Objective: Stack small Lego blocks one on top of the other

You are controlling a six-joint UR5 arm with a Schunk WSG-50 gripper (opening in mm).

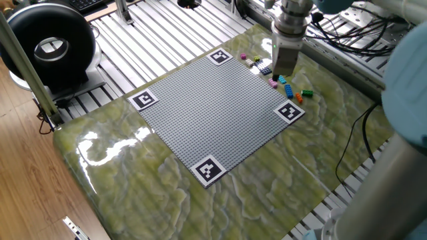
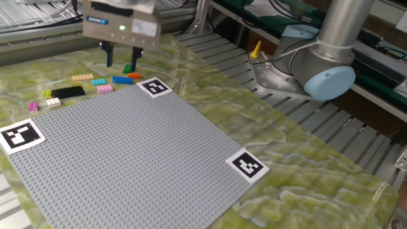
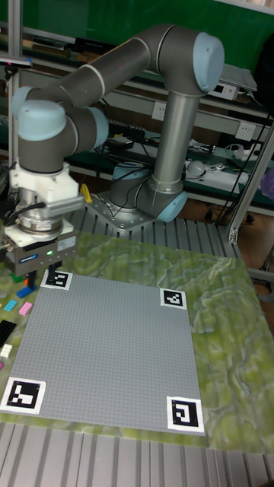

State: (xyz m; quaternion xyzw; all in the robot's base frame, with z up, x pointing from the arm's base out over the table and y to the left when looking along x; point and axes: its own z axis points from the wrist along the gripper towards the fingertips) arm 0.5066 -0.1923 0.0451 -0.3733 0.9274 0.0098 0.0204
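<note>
Several small Lego blocks lie loose on the green mat beside the grey baseplate [image 2: 127,152]. Among them are a green block [image 2: 127,68], an orange block [image 2: 134,76], a blue block [image 2: 122,80], a cyan block [image 2: 98,81] and a pink block [image 2: 105,89]. None sits on another. My gripper [image 2: 121,61] hangs low over the pink and blue ones, open, with nothing between its fingers. In one fixed view the gripper [image 1: 283,69] covers part of the row; the pink block [image 1: 273,84] and green block [image 1: 307,93] show. The tall fixed view shows the gripper [image 3: 34,272] at the plate's far left corner.
A long black piece [image 2: 68,92], a yellow block [image 2: 46,93] and a white block [image 2: 53,101] lie further along the row. Square marker tags [image 2: 155,87] mark the plate's corners. The arm's base [image 2: 286,70] stands behind the mat. Metal rails [image 1: 167,40] edge the table.
</note>
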